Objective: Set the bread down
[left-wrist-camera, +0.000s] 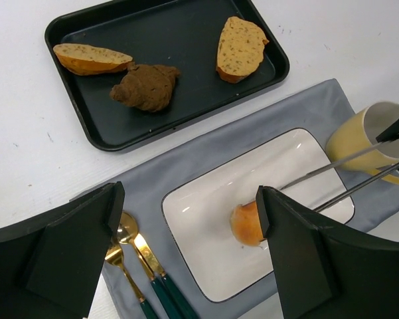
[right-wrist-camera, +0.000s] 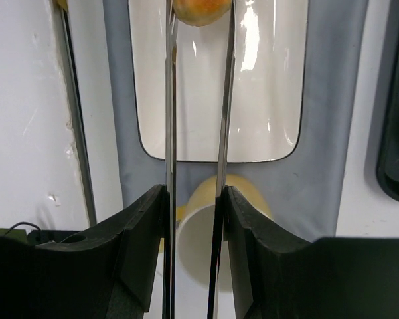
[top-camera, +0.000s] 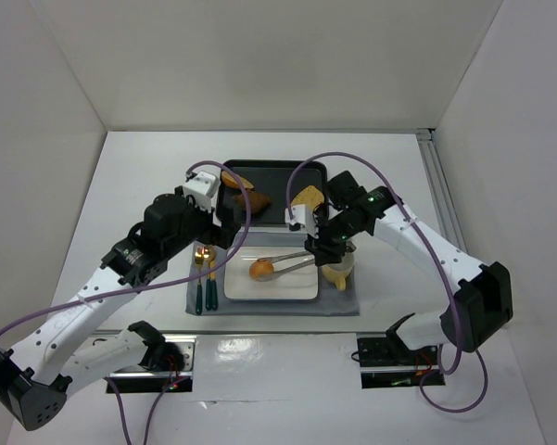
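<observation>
The bread (top-camera: pixel 262 269), a small round golden-orange bun, is on the left part of the white rectangular plate (top-camera: pixel 292 289). My right gripper (top-camera: pixel 319 248) is shut on metal tongs (top-camera: pixel 292 261), and their tips sit on either side of the bun. In the right wrist view the tongs (right-wrist-camera: pixel 169 133) run up from my gripper (right-wrist-camera: pixel 194 199) to the bun (right-wrist-camera: pixel 200 10) at the top edge. My left gripper (top-camera: pixel 215 232) is open and empty, above the mat left of the plate. In the left wrist view (left-wrist-camera: pixel 189 196) its right finger hides part of the bun (left-wrist-camera: pixel 247 223).
A black tray (left-wrist-camera: pixel 186 40) behind the plate holds two tan slices (left-wrist-camera: pixel 91 58) (left-wrist-camera: pixel 240 48) and a dark brown piece (left-wrist-camera: pixel 146 86). A yellow mug (top-camera: pixel 338 271) stands right of the plate under the tongs. Gold cutlery (top-camera: pixel 204 273) lies on the grey mat (top-camera: pixel 338 301).
</observation>
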